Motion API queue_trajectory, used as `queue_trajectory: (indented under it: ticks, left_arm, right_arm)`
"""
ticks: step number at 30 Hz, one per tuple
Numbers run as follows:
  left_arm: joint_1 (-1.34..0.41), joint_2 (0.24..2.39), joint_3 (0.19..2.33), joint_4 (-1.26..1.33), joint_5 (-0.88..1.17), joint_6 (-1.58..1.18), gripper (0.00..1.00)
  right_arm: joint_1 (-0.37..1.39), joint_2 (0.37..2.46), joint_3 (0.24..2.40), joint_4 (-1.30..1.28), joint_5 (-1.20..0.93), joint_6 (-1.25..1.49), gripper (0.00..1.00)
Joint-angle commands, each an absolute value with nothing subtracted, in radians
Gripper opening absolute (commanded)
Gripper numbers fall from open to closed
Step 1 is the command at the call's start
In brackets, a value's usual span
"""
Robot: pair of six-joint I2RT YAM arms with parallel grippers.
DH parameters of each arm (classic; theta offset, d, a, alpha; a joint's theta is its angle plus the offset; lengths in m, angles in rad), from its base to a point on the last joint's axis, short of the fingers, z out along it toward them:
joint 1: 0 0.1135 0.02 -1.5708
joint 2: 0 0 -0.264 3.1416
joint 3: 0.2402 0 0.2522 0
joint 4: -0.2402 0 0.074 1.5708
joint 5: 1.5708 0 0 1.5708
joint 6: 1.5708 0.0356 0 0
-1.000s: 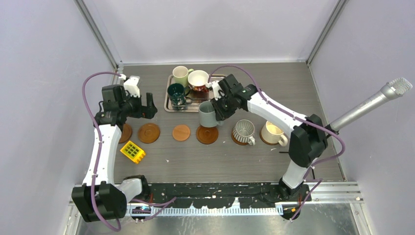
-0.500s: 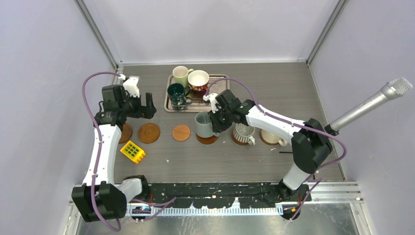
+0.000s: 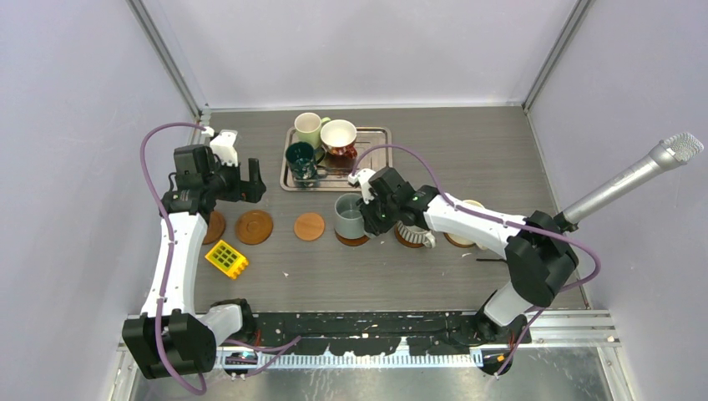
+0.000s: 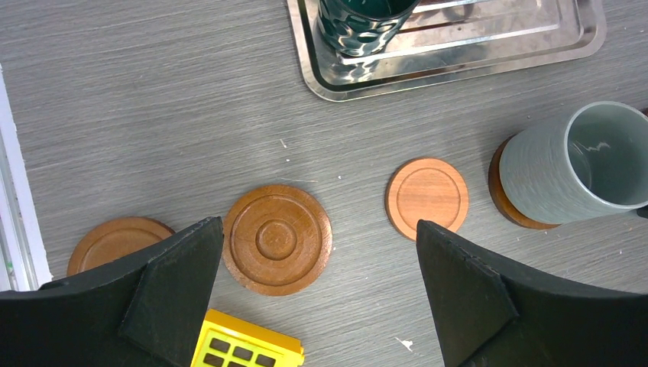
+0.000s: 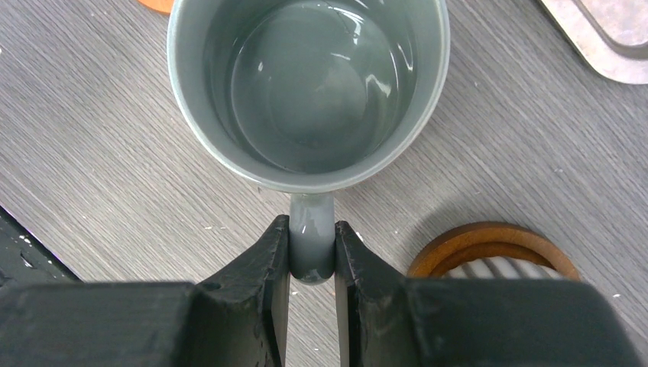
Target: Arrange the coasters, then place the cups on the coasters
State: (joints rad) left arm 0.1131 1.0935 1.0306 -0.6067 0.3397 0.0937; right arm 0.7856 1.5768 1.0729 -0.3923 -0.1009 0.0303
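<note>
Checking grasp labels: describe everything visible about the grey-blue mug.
The grey-blue mug is a glossy, ceramic-looking cylinder, finely lined outside, with paler glaze inside, empty, and one loop handle. It stands upright, mouth up, on a brown wooden coaster, fourth from the left in the row, nearer the arms than the metal tray. The right gripper is shut on the handle; whether the base fully rests on the coaster cannot be told.

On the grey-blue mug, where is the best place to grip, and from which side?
Probably its handle, from the side facing the ribbed mug: the grey-blue mug stands upright, handle sticking out sideways, and the right gripper pinches it there.
</note>
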Motion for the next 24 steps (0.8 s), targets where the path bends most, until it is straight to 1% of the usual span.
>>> queue_trajectory:
  ticks: [1,4,7,8,12,13,16,17,19,20,22,24]
  left_arm:
    - [0.112,1.089,1.039,-0.598,0.336,0.109,1.0]
    - [0.112,1.089,1.04,-0.601,0.333,0.11,1.0]
    - [0.111,1.09,1.039,-0.603,0.33,0.112,1.0]
    - [0.111,1.091,1.039,-0.604,0.329,0.112,1.0]
    - [0.111,1.089,1.04,-0.607,0.33,0.112,1.0]
    - [0.112,1.089,1.04,-0.607,0.331,0.112,1.0]
    - [0.111,1.09,1.041,-0.61,0.33,0.116,1.0]
    - [0.111,1.09,1.04,-0.61,0.329,0.118,1.0]
    - [0.111,1.093,1.038,-0.611,0.33,0.118,1.0]
    - [0.111,1.096,1.038,-0.611,0.333,0.119,1.0]
    - [0.111,1.104,1.04,-0.614,0.338,0.12,1.0]
    - [0.111,1.109,1.042,-0.618,0.34,0.12,1.0]
  right_arm:
    - [0.802,1.524,1.052,-0.372,-0.082,0.054,0.13]
    - [0.81,1.516,1.035,-0.376,-0.086,0.064,0.15]
    - [0.814,1.508,1.026,-0.378,-0.092,0.069,0.22]
    - [0.814,1.505,1.023,-0.378,-0.093,0.07,0.24]
    - [0.815,1.498,1.016,-0.384,-0.095,0.076,0.25]
    - [0.814,1.498,1.013,-0.384,-0.094,0.078,0.29]
    - [0.815,1.496,1.012,-0.399,-0.093,0.074,0.35]
    - [0.816,1.495,1.012,-0.404,-0.09,0.073,0.39]
    - [0.816,1.493,1.012,-0.404,-0.095,0.07,0.51]
    - [0.816,1.494,1.012,-0.405,-0.098,0.069,0.53]
    - [0.815,1.495,1.011,-0.395,-0.096,0.069,0.53]
    - [0.816,1.503,1.011,-0.388,-0.094,0.064,0.51]
